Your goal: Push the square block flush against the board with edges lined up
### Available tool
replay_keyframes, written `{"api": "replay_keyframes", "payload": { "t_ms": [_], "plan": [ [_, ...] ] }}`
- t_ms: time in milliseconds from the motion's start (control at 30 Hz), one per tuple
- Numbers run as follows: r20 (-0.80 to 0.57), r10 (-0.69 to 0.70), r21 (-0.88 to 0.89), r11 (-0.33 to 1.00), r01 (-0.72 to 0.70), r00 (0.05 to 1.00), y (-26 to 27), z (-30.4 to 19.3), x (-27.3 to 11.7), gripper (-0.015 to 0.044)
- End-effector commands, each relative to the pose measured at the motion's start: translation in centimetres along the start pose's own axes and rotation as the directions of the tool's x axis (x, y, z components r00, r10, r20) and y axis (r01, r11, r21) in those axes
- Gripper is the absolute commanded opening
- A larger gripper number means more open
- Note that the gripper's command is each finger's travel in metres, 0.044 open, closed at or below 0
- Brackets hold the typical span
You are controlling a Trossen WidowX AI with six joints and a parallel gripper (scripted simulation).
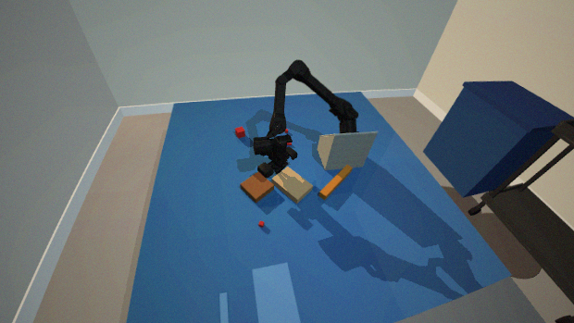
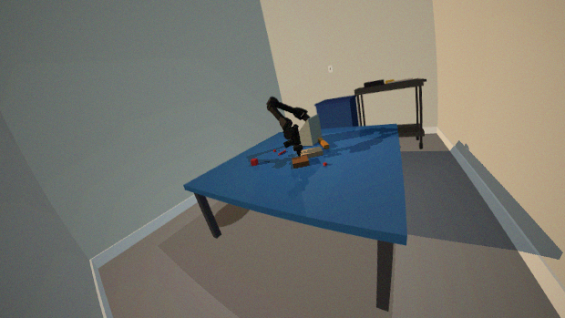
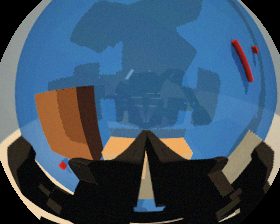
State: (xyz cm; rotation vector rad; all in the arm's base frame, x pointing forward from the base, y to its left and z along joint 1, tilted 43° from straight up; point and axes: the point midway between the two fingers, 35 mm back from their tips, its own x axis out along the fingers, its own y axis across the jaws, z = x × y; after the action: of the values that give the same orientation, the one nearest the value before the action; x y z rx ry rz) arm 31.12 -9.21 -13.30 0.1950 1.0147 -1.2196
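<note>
Right now, the fingers [image 1: 279, 168] [image 2: 299, 152] are closed with nothing between them, their tips together close to the square block and the board. Brown and flat on the bench [image 1: 199, 242] [image 2: 351, 197] [image 3: 41, 70], the square block [image 1: 255, 185] [image 2: 300, 161] [image 3: 63, 120] sits just beside the pale tan board [image 1: 293, 183] [image 2: 312, 152] [image 3: 241, 161], though I can't tell whether they touch. Beyond the board, an orange bar [image 1: 335, 182] [image 2: 323, 143] lies apart.

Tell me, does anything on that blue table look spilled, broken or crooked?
Nothing looks spilled or broken. The brown block and tan board sit slanted to the table's edges, though that hardly seems odd while the closed end effector is beside them.
</note>
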Motion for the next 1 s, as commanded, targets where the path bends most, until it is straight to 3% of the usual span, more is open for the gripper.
{"api": "replay_keyframes", "payload": {
  "t_ms": [0,967],
  "plan": [
    [-0.012,-0.011,-0.012,1.000,0.011,1.000,-0.4,-1.0,0.3,0.0000],
    [-0.012,-0.012,-0.012,1.000,0.012,1.000,-0.5,-2.4,0.3,0.0000]
  ]
}}
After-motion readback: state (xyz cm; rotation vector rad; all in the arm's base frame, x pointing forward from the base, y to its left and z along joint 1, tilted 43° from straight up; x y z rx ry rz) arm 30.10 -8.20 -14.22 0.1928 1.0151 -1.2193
